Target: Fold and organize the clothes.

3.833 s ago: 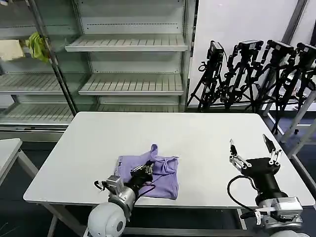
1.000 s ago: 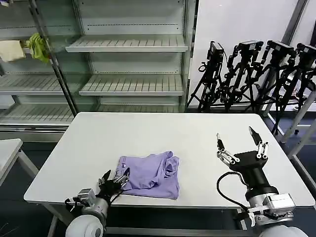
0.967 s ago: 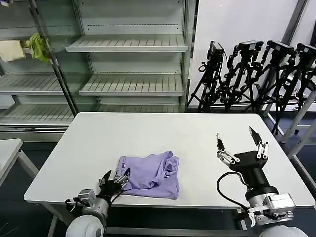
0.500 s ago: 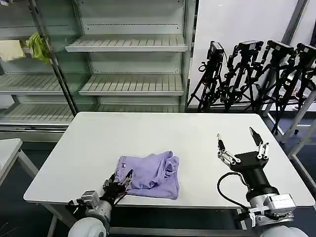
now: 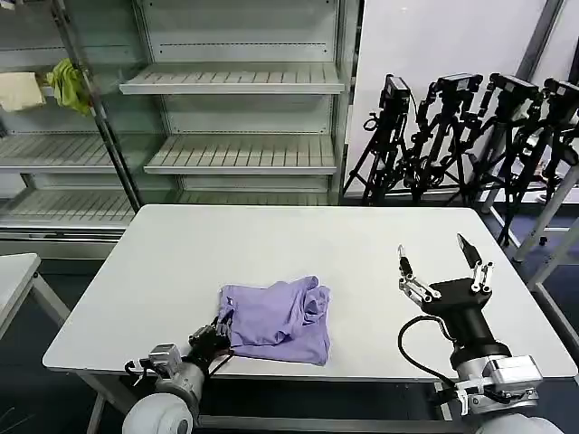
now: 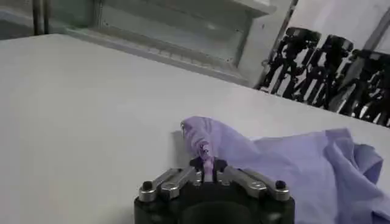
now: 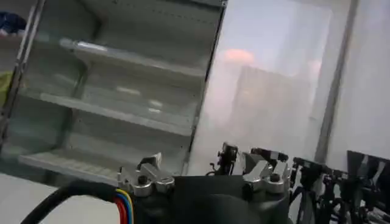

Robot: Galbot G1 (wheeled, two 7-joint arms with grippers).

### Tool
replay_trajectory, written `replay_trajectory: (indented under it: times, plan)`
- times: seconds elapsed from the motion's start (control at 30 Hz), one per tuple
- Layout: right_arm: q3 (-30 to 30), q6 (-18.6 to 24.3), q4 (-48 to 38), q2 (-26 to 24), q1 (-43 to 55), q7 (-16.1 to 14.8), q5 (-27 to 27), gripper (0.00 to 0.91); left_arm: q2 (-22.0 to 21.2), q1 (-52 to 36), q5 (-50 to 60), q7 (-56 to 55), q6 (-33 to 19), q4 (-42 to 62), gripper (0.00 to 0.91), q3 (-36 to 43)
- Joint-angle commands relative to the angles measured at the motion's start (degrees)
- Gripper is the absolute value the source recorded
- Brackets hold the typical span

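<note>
The clothes are one lavender T-shirt [image 5: 276,321], lying loosely folded and rumpled on the white table [image 5: 271,240] near its front edge. My left gripper [image 5: 217,332] is low at the shirt's near-left corner and is shut on a pinch of the fabric. In the left wrist view the T-shirt [image 6: 286,164] spreads away from the left gripper [image 6: 207,161], with a small purple fold held between the closed fingers. My right gripper [image 5: 431,246] hovers open above the right side of the table, fingers pointing forward and well apart from the shirt.
Metal shelves [image 5: 235,81] stand behind the table, with a yellow-green cloth [image 5: 68,83] and a cream cloth [image 5: 18,90] on the left unit. Camera tripods [image 5: 452,136] crowd the back right. A second table's corner [image 5: 14,271] lies at the far left.
My left gripper left the top of the shirt, dropped to its near-left corner with fingers open, then slid in and shut on the fabric. The right arm shifted slightly left and holds.
</note>
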Motion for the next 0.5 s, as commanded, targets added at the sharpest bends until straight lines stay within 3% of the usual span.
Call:
replay_trajectory:
  times: [0.03,0.5]
  plan:
    - [0.3,0.0,2.8,0.1,-0.2,0.0,0.0,0.907,0.2,-0.5,0.2,0.2,-0.4,-0.1,0.01,0.0]
    - [0.4,-0.1,2.8,-0.8,-0.1,-0.1,0.0,0.907,0.7,-0.2,1.1,0.5,-1.0,0.5,0.01,-0.6]
